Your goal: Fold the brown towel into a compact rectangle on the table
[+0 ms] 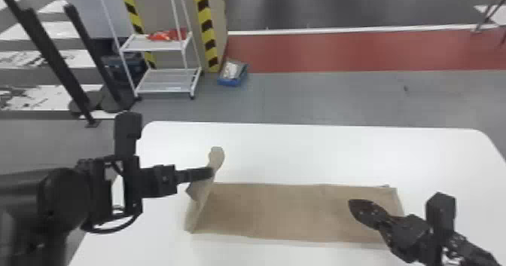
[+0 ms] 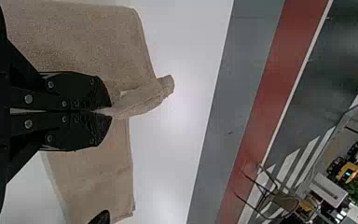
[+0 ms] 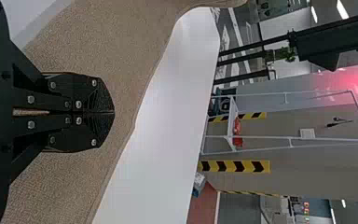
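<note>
The brown towel (image 1: 286,212) lay as a long, narrow strip on the white worktop (image 1: 301,148), stretched from left to right and roughly in line with the far edge. Its left end was up from the surface: the left claw (image 1: 211,173) had this end pinched between its two closed fingers, and a small flap of cloth stood out past the grip, toward the far edge of the worktop. The right claw (image 1: 351,204) was over the right part of the strip, with its fingers together. I could not tell if its tips pressed on the cloth or were just above it, but no cloth appeared to be pinched at the tips.

In my judgement, the step in hand was the cross fold, in which the left end had to go over toward the right and make the strip shorter. For this, the next move called for the left claw to carry the end inward, low and level, and to lay it with its long borders on those below. The pinched end looked somewhat twisted, so it probably needed to be straightened before the release; otherwise the rectangle could come out crooked.
</note>
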